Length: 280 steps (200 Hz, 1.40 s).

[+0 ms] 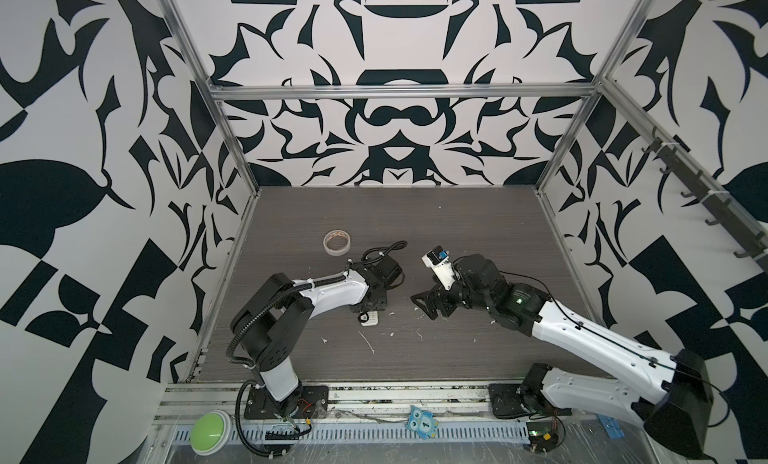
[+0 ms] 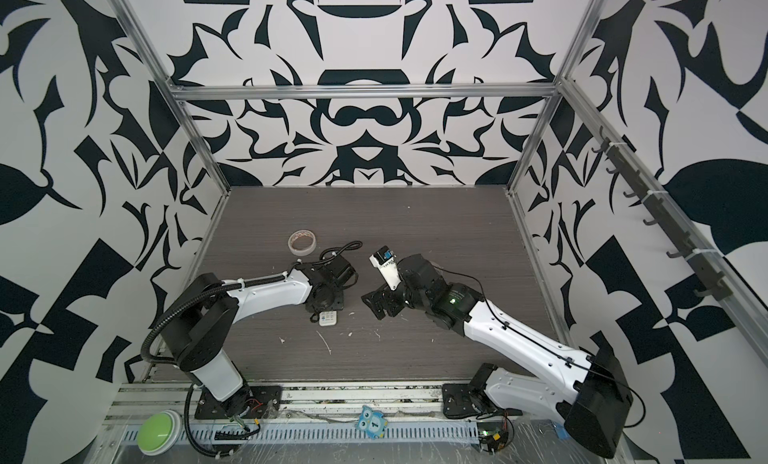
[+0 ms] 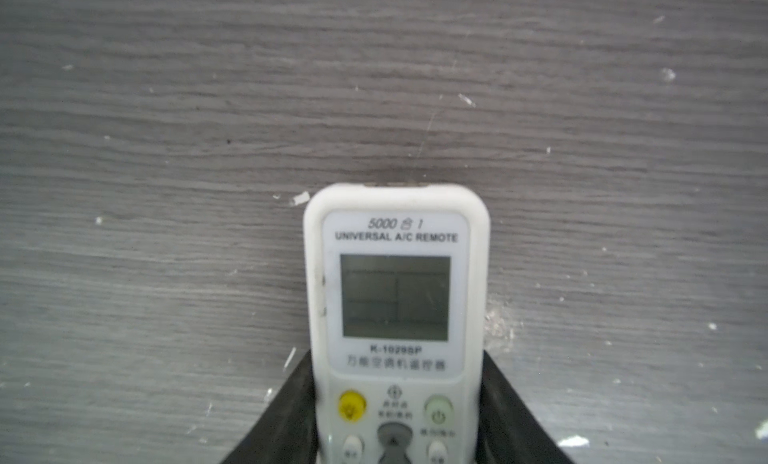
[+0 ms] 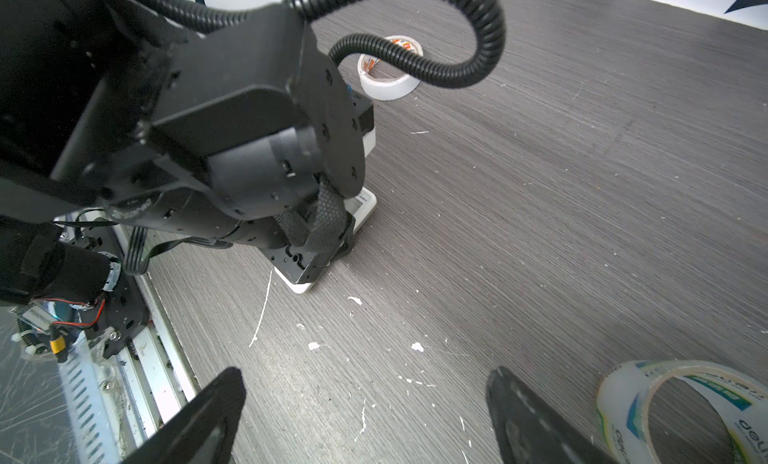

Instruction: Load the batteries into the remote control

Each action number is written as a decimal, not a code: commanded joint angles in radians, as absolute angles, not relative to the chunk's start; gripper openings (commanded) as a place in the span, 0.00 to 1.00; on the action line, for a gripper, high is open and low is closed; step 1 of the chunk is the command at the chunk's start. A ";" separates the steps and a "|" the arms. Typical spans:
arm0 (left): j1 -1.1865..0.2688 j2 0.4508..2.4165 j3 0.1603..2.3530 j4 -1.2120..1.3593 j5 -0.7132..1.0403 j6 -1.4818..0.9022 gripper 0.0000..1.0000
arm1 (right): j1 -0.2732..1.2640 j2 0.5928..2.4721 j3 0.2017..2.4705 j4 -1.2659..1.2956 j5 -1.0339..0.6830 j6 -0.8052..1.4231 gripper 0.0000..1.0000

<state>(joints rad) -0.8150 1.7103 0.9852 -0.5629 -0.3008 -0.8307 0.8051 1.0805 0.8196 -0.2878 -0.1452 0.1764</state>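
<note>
Grey wood-grain table (image 3: pixel 166 108) lying speckled with white scraps (image 4: pixel 355 300). Slim white plastic remote control (image 3: pixel 395 316), rounded corners, grey display (image 3: pixel 395 297) facing up, resting flat on it; button end running off left wrist view. Left gripper (image 3: pixel 397 374) clamping its long sides with black fingers (image 3: pixel 291 399). Right gripper (image 4: pixel 365 383) hanging spread wide, grasping nothing, near glossy clear tape roll (image 4: pixel 681 412), half cut off.

Remote control (image 3: pixel 395 299) white plastic, matt; table (image 3: pixel 166 108) grey woodgrain, matt.
</note>
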 commanded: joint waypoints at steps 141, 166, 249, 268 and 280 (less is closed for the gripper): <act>-0.822 1.668 0.985 -0.602 -0.335 -0.837 0.99 | 0.750 0.943 0.797 -0.301 0.047 0.132 0.99; -0.824 1.591 0.980 -0.611 -0.372 -0.809 0.99 | 0.697 0.907 0.767 -0.297 0.138 0.124 0.99; -0.779 1.220 0.860 -0.579 -0.716 -0.723 0.99 | 0.437 0.856 0.634 -0.157 0.183 0.178 0.99; -0.715 1.146 0.807 -0.560 -0.769 -0.722 0.99 | 0.407 0.811 0.590 -0.112 0.279 0.193 0.99; -0.673 1.098 0.768 -0.535 -0.810 -0.720 0.99 | 0.398 0.787 0.561 -0.077 0.351 0.195 0.99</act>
<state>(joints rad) -0.7383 1.1725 0.8341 -0.5522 -0.6632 -0.7322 0.4175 0.8425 0.5941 -0.1917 0.2012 0.1703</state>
